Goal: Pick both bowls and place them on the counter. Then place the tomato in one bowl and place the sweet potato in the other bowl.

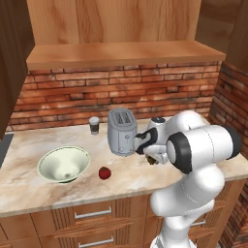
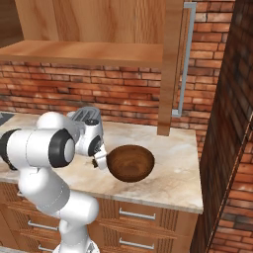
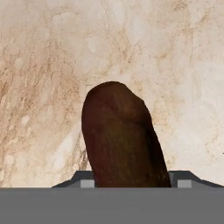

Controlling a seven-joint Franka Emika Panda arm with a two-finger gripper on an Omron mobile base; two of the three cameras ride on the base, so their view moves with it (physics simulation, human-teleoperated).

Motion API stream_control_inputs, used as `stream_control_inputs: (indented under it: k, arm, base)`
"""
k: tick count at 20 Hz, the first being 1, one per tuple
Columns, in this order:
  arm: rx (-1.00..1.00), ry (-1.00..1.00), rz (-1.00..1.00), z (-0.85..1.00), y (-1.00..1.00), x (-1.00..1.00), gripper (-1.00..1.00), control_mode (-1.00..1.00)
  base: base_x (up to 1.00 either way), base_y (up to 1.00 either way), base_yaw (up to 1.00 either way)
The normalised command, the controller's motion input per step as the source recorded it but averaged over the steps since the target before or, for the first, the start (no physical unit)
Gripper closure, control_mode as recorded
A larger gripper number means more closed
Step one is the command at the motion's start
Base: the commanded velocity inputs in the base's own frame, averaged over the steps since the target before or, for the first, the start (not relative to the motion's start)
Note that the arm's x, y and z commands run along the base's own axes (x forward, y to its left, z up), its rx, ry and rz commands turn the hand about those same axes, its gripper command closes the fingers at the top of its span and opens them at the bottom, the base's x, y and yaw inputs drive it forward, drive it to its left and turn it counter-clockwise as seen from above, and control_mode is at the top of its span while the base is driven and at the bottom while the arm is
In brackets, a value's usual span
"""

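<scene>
The sweet potato (image 3: 120,140), a dark brown oblong lump, lies on the marble counter (image 1: 29,189). My gripper (image 3: 133,181) points down over it, and its two finger tips press against the potato's sides. From the base the gripper (image 1: 152,159) sits low beside the toaster, partly hidden by my own arm. The white and green bowl (image 1: 63,164) stands upright at the counter's left, with the red tomato (image 1: 104,173) just to its right. The dark brown bowl (image 2: 131,163) rests on the counter right beside the gripper (image 2: 96,160).
A silver toaster (image 1: 121,131) stands just behind the gripper. A small grey shaker (image 1: 94,125) sits near the brick wall. A wooden shelf and cabinets hang overhead. A wooden post (image 2: 168,99) rises at the right end, near a brick side wall.
</scene>
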Motion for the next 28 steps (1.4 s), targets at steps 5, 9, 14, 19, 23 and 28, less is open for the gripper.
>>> stream_control_inputs:
  k: [5,9,14,19,23,28]
  arm:
    - [0.00,-0.05,0.00,0.01,0.01,-0.28,1.00,-1.00]
    - [0.00,0.00,0.00,0.37,0.03,-0.30,1.00,-1.00]
    - [0.00,0.00,0.00,0.54,0.00,-0.21,1.00,-1.00]
    - [0.00,0.02,0.00,0.65,0.00,-0.17,1.00,-1.00]
    - [-0.03,0.05,0.00,0.63,0.00,-0.18,1.00,-1.00]
    - [-0.02,0.08,0.00,0.56,-0.03,-0.20,1.00,-1.00]
  base:
    - [0.00,0.00,0.00]
    - [0.00,0.00,0.00]
    - [0.00,0.00,0.00]
    - [0.00,0.00,0.00]
    - [0.00,0.00,0.00]
    - [0.00,0.00,0.00]
